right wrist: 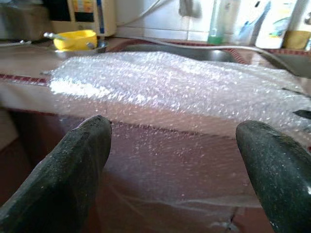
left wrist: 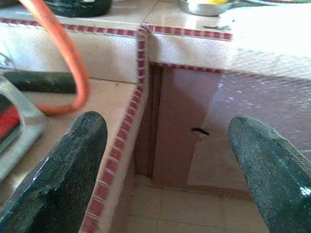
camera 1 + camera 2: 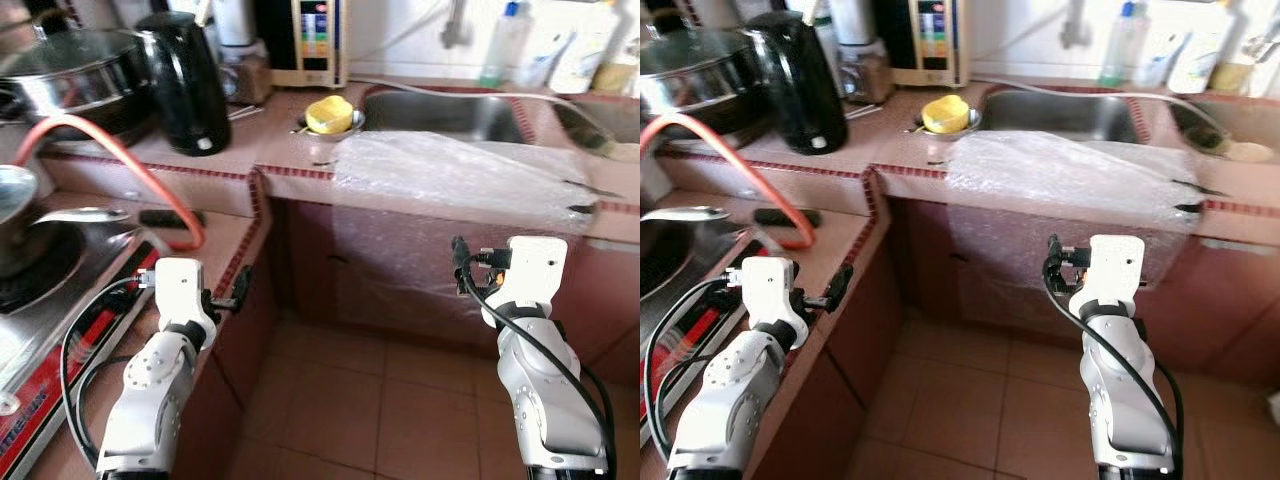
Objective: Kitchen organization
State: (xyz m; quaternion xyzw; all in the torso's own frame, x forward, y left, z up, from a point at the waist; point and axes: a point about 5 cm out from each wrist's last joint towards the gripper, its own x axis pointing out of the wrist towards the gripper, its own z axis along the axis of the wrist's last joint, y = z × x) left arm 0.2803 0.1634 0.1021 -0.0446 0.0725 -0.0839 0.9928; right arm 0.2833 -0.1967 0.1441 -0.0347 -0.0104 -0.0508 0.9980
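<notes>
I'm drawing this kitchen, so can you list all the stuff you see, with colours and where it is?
Kettle: one, black, back counter.
Pot: one, silver with glass lid, left of kettle.
Hose: one, orange, looping over the lower counter.
Bowl: one, yellow, in a small metal bowl left of sink.
Sink: two basins, steel, set into the counter.
Bubble wrap: one sheet, clear, draped over the counter edge.
Bottles: a few, pale, behind sink.
Left gripper: black, open, near counter corner.
Right gripper: black, open, facing the bubble wrap.

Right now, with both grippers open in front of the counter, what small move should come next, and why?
Probably ease the right gripper forward toward the bubble wrap draped over the counter edge: its open fingers already frame that sheet, nothing is held, and the left gripper faces only cabinet.
</notes>
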